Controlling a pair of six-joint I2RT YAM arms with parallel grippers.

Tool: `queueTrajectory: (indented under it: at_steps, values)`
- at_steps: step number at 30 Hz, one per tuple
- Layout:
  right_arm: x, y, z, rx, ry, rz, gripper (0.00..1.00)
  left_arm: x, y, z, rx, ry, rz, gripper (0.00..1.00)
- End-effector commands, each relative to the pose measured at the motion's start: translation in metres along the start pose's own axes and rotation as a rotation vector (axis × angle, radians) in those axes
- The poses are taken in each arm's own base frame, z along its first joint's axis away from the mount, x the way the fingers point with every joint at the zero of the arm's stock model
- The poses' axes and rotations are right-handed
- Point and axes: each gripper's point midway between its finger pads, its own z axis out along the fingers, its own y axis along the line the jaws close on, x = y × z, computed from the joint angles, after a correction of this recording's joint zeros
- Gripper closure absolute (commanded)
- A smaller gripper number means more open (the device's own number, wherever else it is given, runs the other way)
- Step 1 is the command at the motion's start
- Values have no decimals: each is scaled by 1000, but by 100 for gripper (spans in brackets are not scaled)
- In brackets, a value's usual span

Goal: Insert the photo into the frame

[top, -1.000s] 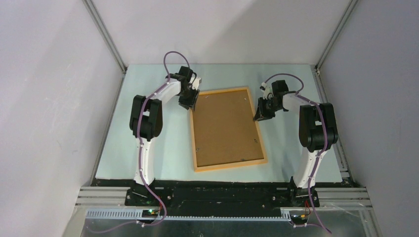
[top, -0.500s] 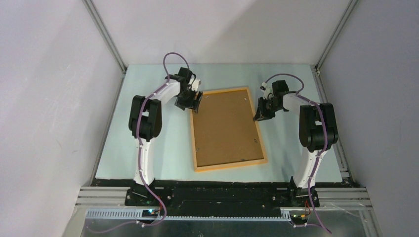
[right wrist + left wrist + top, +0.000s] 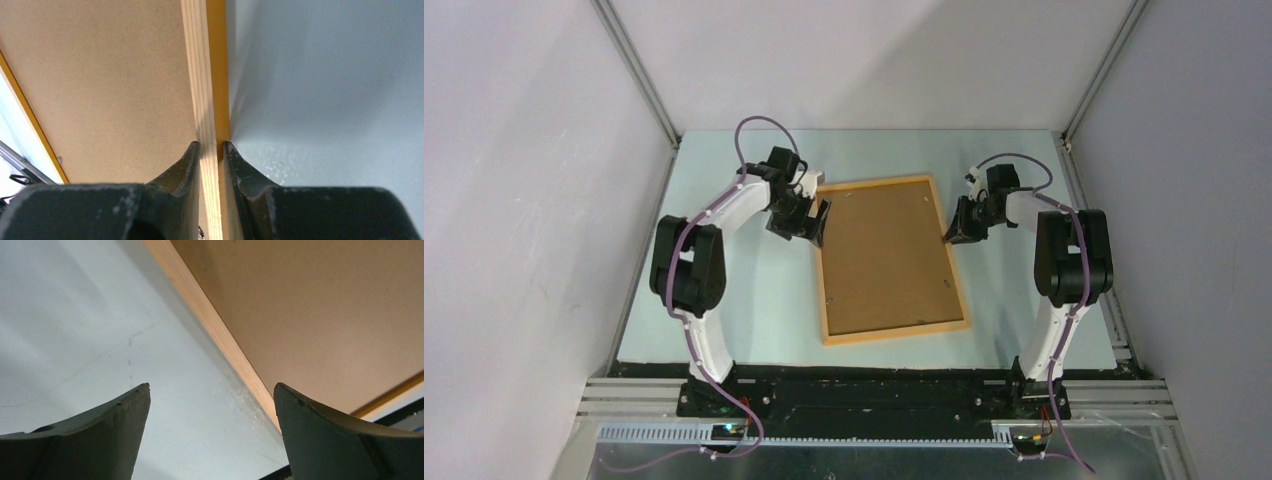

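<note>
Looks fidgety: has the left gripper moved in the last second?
Yes: the left gripper has slid along the frame's left rail, toward the table's near edge, opening.

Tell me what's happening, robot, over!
Left fingers open by the frame. Right fingers pinching its right edge. Backing board up, photo unseen. Nothing blocking.

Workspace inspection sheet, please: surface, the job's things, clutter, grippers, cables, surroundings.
Surface: pale blue-grey table top, faint scuff marks in the left wrist view.
Job's things: frame lies flat, back side up, with a brown backing board filling it; photo not visible in any view.
Clutter: nothing seen.
Grippers: left gripper open, holding nothing, beside the frame's left rail near its far corner; right gripper shut on the frame's right rail.
Cables: purple cables loop above each wrist, away from the frame.
Surroundings: plain grey walls on three sides.
</note>
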Motion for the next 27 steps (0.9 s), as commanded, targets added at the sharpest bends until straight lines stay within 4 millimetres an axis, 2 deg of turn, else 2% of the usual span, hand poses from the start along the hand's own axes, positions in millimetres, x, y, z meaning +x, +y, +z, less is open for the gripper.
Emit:
queueTrajectory:
  at_steps: [1,5,7,13,15,18,27]
  values:
    - [-12,-11,-8,42,-68,49,100,14,-26,-8,76,7,58,2]
    - [-13,-17,-13,54,-84,80,100,35,-46,6,108,74,101,2]
    - [-18,-29,-22,61,-108,115,100,45,-57,11,129,101,126,2]
    - [-19,-36,-28,48,-119,139,100,66,-84,14,150,143,206,2]
    - [-18,-37,-28,47,-117,141,100,71,-86,16,132,155,222,2]
    - [-18,-36,-27,40,-115,135,100,74,-86,19,101,167,220,3]
    - [-16,-34,-26,26,-105,130,100,66,-90,28,47,170,245,15]
